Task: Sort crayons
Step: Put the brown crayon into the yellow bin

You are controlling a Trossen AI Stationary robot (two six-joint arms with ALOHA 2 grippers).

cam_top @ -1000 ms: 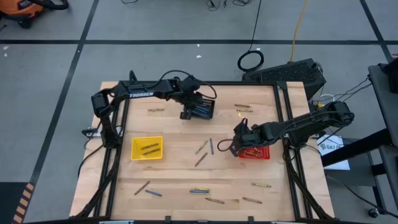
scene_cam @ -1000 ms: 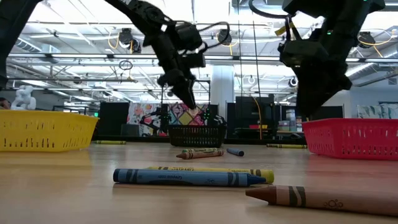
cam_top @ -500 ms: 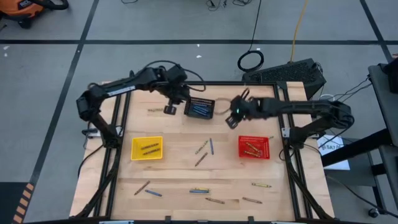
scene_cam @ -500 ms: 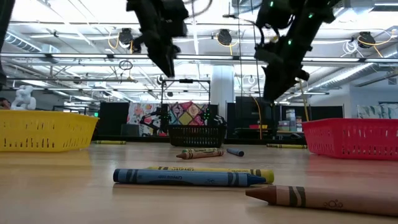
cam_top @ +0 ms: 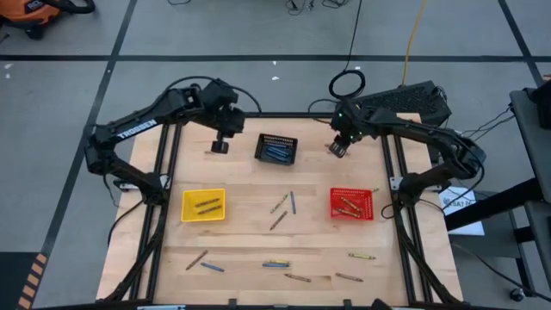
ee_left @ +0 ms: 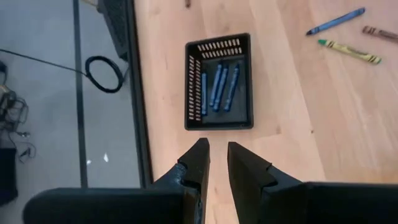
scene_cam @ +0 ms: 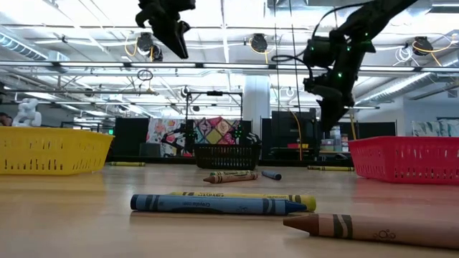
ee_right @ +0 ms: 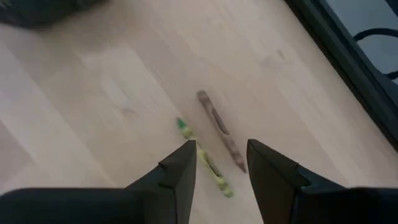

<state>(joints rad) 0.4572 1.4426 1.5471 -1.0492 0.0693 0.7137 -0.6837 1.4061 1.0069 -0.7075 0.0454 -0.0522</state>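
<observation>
Right gripper [ee_right: 221, 163] empty, fingers apart, poised above brown crayon [ee_right: 219, 129] and green crayon [ee_right: 205, 159] near table's far edge, likely next pick. Left gripper [ee_left: 217, 163] empty, fingers slightly apart, raised beside black basket [ee_left: 219, 118] holding blue crayons [ee_left: 219, 84].

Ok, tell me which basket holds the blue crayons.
The black basket at the table's far middle: blue crayons lie inside it. The yellow basket and red basket hold none.
</observation>
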